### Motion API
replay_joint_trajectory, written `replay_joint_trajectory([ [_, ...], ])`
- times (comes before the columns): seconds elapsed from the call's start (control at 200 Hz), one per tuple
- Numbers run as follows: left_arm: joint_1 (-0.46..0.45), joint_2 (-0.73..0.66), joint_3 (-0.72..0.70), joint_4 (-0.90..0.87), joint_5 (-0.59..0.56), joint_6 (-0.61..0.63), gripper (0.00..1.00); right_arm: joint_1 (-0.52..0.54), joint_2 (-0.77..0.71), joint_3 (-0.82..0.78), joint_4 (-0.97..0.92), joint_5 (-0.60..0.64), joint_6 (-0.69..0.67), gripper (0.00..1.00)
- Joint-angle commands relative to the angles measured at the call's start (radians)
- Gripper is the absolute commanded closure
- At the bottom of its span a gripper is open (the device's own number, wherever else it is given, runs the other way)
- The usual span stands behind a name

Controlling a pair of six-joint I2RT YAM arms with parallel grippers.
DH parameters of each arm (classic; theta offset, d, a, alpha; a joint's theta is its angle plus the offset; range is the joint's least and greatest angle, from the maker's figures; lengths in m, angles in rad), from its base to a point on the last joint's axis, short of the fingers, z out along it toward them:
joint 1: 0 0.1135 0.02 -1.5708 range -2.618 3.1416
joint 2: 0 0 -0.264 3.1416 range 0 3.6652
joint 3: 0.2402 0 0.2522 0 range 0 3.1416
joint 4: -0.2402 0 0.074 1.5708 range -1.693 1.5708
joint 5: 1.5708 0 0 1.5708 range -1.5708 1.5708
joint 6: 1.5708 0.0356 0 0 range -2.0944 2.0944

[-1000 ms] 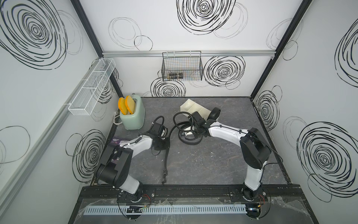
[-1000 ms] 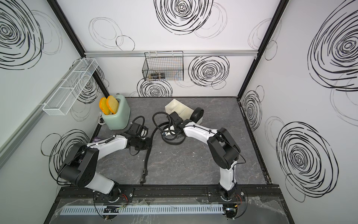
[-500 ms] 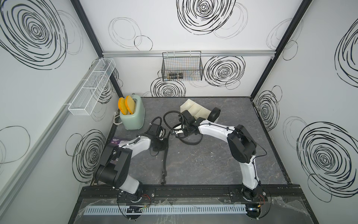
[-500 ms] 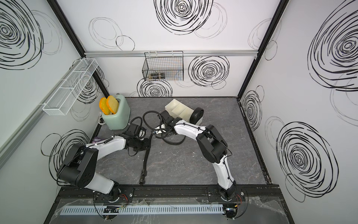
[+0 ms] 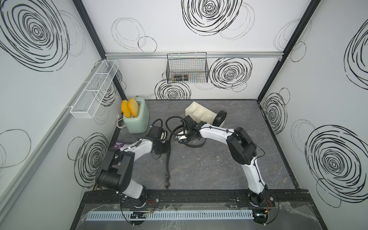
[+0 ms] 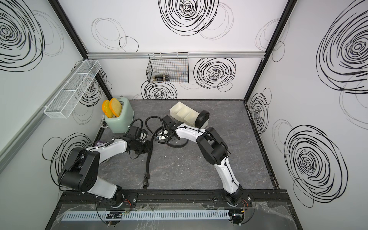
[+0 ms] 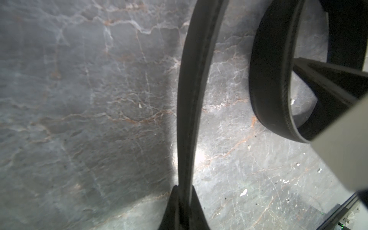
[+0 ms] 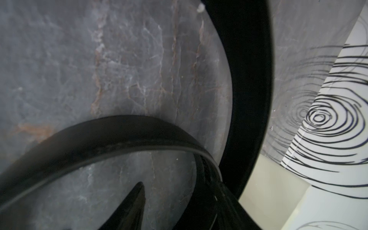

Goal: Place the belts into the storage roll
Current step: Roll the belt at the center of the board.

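A long black belt (image 5: 168, 163) (image 6: 148, 161) lies on the grey floor, its buckle (image 5: 166, 180) toward the front rail. My left gripper (image 5: 167, 148) (image 7: 184, 189) is shut on this strap (image 7: 191, 99). Past that grip the belt curls into loose loops (image 5: 191, 142) (image 7: 266, 79). My right gripper (image 5: 180, 137) (image 8: 177, 191) stands open among those loops; one finger (image 8: 137, 199) shows, with bare floor between it and the strap (image 8: 119, 135). Behind it lies the cream storage roll (image 5: 201, 114) (image 6: 185, 114). A coiled black belt (image 5: 221, 117) (image 6: 203, 117) stands at its right end.
A green toaster (image 5: 136, 119) with orange slices stands at the back left. A purple packet (image 5: 119, 144) lies beside the left arm. A black wire basket (image 5: 187, 69) hangs on the back wall and a white mesh shelf (image 5: 93, 89) on the left wall.
My right arm has swung left toward the left gripper, and its jaws have narrowed. The belt's loops shifted left with it. The left gripper kept its grip in place.
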Motion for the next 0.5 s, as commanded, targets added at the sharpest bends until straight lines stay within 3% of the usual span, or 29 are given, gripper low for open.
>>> replay_joint_trajectory([
  [0.0, 0.007, -0.014, 0.031, 0.019, 0.022, 0.017, 0.91, -0.003, 0.027, 0.035, -0.045, -0.001, 0.019, 0.55],
  [0.2, 0.004, -0.019, 0.027, 0.020, 0.025, 0.017, 0.91, -0.011, 0.051, 0.064, -0.059, -0.025, 0.062, 0.72],
  [0.27, 0.002, -0.018, 0.025, 0.022, 0.025, 0.017, 0.91, -0.015, 0.048, 0.078, -0.062, -0.046, 0.096, 0.85],
  [0.395, -0.003, -0.012, 0.025, 0.024, 0.025, 0.017, 0.91, -0.020, 0.035, 0.093, -0.078, -0.087, 0.147, 0.94],
  [0.495, -0.006, -0.007, 0.029, 0.022, 0.030, 0.017, 0.92, -0.028, 0.012, 0.076, -0.070, -0.104, 0.164, 0.94],
])
